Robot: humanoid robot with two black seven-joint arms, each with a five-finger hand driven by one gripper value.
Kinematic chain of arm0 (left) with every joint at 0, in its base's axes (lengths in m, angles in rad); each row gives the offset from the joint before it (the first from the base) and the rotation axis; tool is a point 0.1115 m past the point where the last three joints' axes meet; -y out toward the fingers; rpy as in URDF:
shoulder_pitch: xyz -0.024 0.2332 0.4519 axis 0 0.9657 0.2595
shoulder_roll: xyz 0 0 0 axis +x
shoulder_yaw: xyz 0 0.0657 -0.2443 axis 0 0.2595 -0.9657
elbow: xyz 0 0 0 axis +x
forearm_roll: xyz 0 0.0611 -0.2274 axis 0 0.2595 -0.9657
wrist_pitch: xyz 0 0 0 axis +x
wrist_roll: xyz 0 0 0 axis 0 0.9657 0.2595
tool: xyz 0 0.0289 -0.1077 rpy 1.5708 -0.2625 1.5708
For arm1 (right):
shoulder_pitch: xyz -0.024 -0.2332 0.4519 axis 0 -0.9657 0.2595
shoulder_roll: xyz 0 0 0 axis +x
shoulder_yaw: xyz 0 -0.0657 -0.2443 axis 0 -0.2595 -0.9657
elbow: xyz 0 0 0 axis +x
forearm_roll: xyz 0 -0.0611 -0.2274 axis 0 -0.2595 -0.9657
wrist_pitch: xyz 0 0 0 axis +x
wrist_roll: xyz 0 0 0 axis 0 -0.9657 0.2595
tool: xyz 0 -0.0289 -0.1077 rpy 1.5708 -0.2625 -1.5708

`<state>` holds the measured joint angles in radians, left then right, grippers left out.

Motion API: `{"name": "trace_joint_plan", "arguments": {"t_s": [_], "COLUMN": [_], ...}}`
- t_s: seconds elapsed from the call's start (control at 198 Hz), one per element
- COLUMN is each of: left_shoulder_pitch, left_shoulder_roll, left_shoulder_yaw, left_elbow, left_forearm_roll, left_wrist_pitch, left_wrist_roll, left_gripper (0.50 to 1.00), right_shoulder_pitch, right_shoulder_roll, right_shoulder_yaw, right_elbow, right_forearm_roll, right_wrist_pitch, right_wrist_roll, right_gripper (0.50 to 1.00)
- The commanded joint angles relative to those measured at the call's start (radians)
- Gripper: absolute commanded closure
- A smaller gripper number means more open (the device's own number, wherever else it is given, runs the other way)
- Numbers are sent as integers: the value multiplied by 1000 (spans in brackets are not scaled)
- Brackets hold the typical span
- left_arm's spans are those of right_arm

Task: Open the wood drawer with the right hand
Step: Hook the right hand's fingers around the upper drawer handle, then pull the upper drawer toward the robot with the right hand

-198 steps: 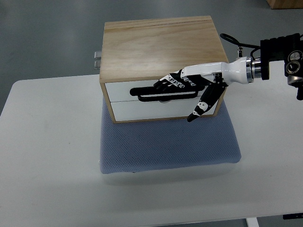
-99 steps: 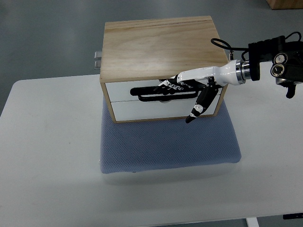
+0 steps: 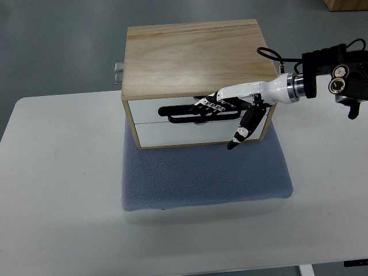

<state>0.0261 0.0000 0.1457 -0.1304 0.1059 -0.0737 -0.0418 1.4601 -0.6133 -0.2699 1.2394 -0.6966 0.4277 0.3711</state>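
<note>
**Top view: handle hooked, drawer shut**

I see my right robot hand [image 3: 221, 106] with fingers curled around the black handle [image 3: 190, 114] of the wood drawer [image 3: 149, 112], near the surface's far edge. The pull remains.

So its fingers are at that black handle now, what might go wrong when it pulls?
1. The robot hand has its fingers over the handle, but the thumb hangs free below; the hold may be shallow and slip off.
2. The wooden box just sits on a soft blue pad, so the whole box might slide forward instead of the drawer opening.
3. The arm comes from the right, so a skewed pull may jam the drawer.
</note>
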Motion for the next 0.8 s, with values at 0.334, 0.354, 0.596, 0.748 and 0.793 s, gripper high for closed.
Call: {"name": "trace_joint_plan", "arguments": {"t_s": [0.334, 0.354, 0.596, 0.748, 0.793], "left_shoulder_pitch": [0, 0, 0, 0, 0], "left_shoulder_roll": [0, 0, 0, 0, 0], "left_shoulder_yaw": [0, 0, 0, 0, 0], "left_elbow": [0, 0, 0, 0, 0], "left_forearm_roll": [0, 0, 0, 0, 0], "left_wrist_pitch": [0, 0, 0, 0, 0], "left_wrist_roll": [-1, -1, 0, -1, 0], "left_gripper": [500, 500, 500, 500, 500], "right_shoulder_pitch": [2, 2, 3, 9, 9], "right_shoulder_roll": [0, 0, -2, -8, -11], "right_shoulder_yaw": [0, 0, 0, -2, -2], "right_elbow": [43, 49, 94, 124, 135], "right_forearm_roll": [0, -1, -29, -29, -29], "right_wrist_pitch": [5, 5, 3, 3, 3], "right_wrist_roll": [0, 0, 0, -1, -1], "right_gripper": [548, 548, 548, 548, 548]}}
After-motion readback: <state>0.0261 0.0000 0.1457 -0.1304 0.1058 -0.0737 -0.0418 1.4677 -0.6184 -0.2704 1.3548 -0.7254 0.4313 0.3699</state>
